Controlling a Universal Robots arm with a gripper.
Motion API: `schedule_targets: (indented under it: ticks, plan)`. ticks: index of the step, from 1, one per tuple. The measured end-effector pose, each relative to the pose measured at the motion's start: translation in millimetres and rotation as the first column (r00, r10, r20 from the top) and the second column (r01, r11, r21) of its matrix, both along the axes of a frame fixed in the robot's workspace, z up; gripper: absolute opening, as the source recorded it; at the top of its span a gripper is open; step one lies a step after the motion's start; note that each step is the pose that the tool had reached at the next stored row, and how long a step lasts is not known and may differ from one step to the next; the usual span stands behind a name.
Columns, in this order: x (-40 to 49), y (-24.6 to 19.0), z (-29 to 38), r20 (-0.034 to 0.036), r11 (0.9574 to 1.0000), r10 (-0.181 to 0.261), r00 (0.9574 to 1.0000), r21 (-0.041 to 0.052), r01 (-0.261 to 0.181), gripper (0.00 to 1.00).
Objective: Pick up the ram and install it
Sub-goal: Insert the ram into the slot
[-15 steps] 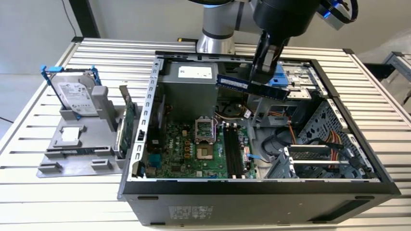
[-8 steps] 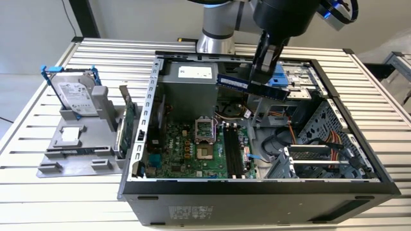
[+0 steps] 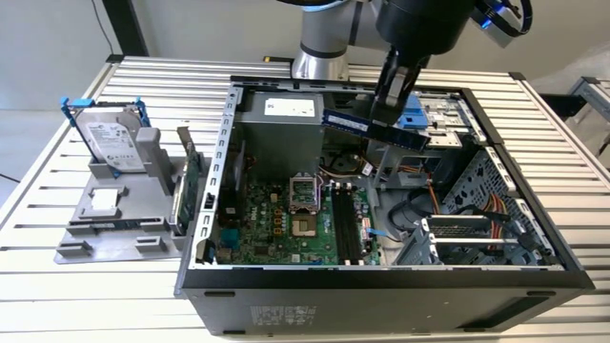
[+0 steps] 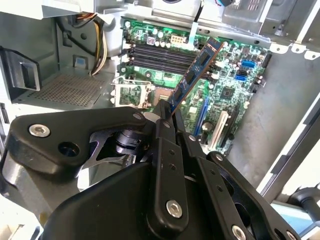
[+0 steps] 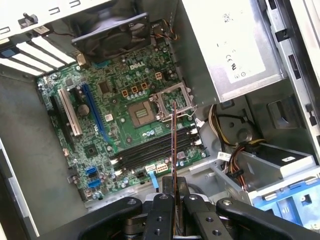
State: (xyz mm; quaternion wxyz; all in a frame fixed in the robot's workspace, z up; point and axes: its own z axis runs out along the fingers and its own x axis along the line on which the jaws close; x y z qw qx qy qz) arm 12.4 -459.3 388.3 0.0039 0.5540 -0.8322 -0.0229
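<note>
ram [image 5: 174, 145] clamped in claw [image 5: 175, 200], over motherboard [image 5: 115, 125]

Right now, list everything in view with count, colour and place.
table: one, silver slats, under everything.
case: one, black, open on the table.
motherboard: one, green, inside the case.
power supply: one, grey, inside the case.
ram: one, blue-green, held above the motherboard.
holder: one, grey, beside the case.
hard drive: one, silver, upright in the holder, exterior view's left.
expansion card: one, green, upright between holder and case.
gripper: one, black, shut on the ram.
</note>
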Motion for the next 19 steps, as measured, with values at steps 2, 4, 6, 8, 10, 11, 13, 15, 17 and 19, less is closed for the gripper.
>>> schedule_targets:
  ticks: [2,4,6,8,10,11,13,15,17,19]
  plan:
    - [0.3,-0.6,0.0,0.0,1.0,-0.007,1.0,0.0,0.007,0.0]
    - [0.7,-1.6,0.0,-0.0001,0.9999,-0.013,0.9999,0.0,0.013,0.0]
    - [1.1,-2.8,0.0,-0.0003,0.9998,-0.019,0.9998,0.0,0.019,0.0]
    - [1.5,-4.1,0.0,-0.0005,0.9997,-0.026,0.9997,0.0,0.026,0.0]
    - [1.7,-5.3,0.0,-0.0008,0.9994,-0.035,0.9994,0.0001,0.035,0.0]
    - [1.8,-5.9,0.0,-0.0009,0.9992,-0.039,0.9992,0.0,0.039,0.0]
    - [2.0,-7.1,0.0,-0.001,0.9988,-0.049,0.9988,0.0,0.049,0.0]
    - [2.1,-8.1,0.0,-0.0011,0.9983,-0.058,0.9983,0.0,0.058,0.0]
    - [2.2,-9.1,0.0,-0.0011,0.9976,-0.069,0.9976,0.0,0.069,0.0]
    - [2.3,-10.1,0.0,-0.0012,0.9968,-0.08,0.9968,0.0,0.08,0.0]
